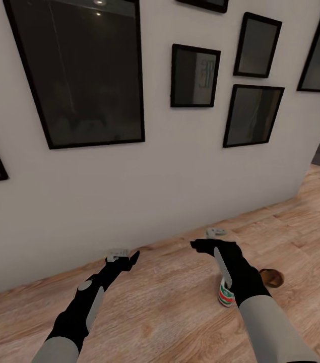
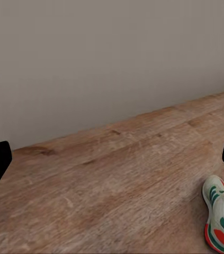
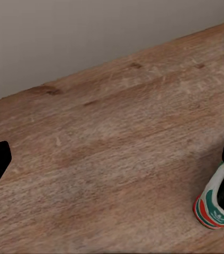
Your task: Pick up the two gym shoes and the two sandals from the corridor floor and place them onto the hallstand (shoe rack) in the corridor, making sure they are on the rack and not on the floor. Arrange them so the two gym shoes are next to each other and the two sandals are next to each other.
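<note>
Two arms reach forward and low over the corridor floor (image 1: 170,307), toward a white wall. The left hand (image 1: 122,256) and right hand (image 1: 211,241) both have fingers spread apart, holding nothing. One gym shoe (image 1: 226,294) stands on the floor under the right forearm, a brown sandal (image 1: 271,277) just beside it.

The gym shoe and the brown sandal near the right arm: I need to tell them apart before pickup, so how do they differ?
The gym shoe is white with green stripes and a red-orange sole; the sandal is plain brown. The gym shoe stands taller, the sandal lower and flatter. The right arm's forearm hides part of the gym shoe, while the sandal lies just past it. Both rest on the corridor floor.
</note>
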Controlling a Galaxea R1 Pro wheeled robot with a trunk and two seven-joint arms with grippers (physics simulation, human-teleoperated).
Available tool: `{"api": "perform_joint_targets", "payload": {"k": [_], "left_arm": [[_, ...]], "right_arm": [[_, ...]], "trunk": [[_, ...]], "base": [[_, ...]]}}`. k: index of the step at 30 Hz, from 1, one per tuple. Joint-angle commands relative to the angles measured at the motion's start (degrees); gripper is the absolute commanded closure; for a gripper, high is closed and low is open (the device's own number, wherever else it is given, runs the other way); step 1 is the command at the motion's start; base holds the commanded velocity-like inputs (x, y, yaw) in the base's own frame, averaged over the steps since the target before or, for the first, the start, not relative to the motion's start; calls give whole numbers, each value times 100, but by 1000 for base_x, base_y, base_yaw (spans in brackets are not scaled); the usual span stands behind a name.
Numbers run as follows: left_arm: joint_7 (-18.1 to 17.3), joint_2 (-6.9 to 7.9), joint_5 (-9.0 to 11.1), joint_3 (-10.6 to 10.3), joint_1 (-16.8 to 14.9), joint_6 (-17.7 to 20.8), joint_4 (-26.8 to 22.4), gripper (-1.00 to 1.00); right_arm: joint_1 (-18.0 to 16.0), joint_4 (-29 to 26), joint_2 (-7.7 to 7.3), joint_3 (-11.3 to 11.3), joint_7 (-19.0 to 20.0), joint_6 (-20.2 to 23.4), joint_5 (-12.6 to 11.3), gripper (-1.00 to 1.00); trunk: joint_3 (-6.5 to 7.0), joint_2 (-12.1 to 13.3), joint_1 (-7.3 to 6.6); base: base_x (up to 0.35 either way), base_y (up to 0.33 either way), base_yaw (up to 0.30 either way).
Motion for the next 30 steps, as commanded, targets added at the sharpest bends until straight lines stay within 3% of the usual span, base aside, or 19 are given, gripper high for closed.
{"api": "perform_joint_targets", "payload": {"k": [1, 19, 30], "left_arm": [[-45, -8, 17, 27, -3, 2, 4, -100], [-45, -10, 51, 27, -3, 2, 24, -100], [-45, -10, 52, 27, -3, 2, 27, -100]], "right_arm": [[-4, -4, 2, -3, 9, 25, -8, -100], [-4, -4, 2, -3, 9, 25, -8, -100], [-4, -4, 2, -3, 9, 25, -8, -100]], "trunk": [[-6, -2, -1], [-6, -2, -1], [-6, -2, -1]], "base": [[74, 29, -300], [166, 209, -300], [47, 42, -300]]}}
